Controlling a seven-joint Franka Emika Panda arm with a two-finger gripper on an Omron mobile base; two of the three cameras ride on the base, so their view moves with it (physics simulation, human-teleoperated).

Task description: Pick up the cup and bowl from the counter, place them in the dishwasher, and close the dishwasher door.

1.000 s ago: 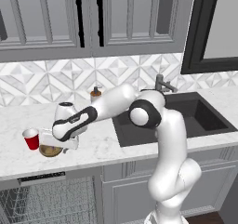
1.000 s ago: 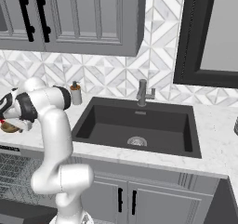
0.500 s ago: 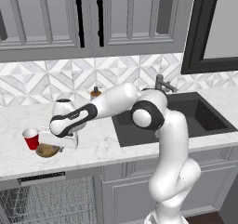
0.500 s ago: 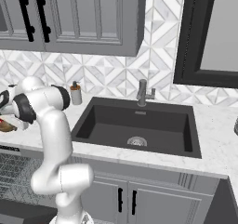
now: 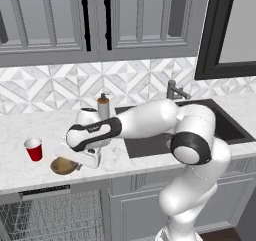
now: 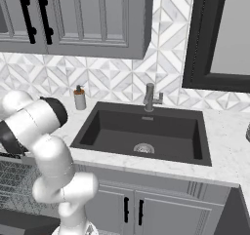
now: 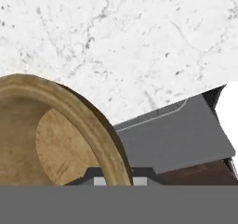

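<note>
Hand view shows the gripper (image 7: 114, 180) nearly closed on the rim of the bowl (image 7: 51, 139), one tip inside and one outside. The bowl (image 5: 64, 166) is held up near the front edge of the counter (image 5: 30, 175), directly under the hand. It looks empty. The cup (image 5: 34, 149) stands just beside it, toward the left end. The dishwasher (image 5: 50, 215) rack is open below the bowl.

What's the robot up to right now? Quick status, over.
Tool shut on the wooden bowl's rim at the counter edge. Red cup standing upright beside it, untouched. Dishwasher rack open below, nothing in the way.
</note>
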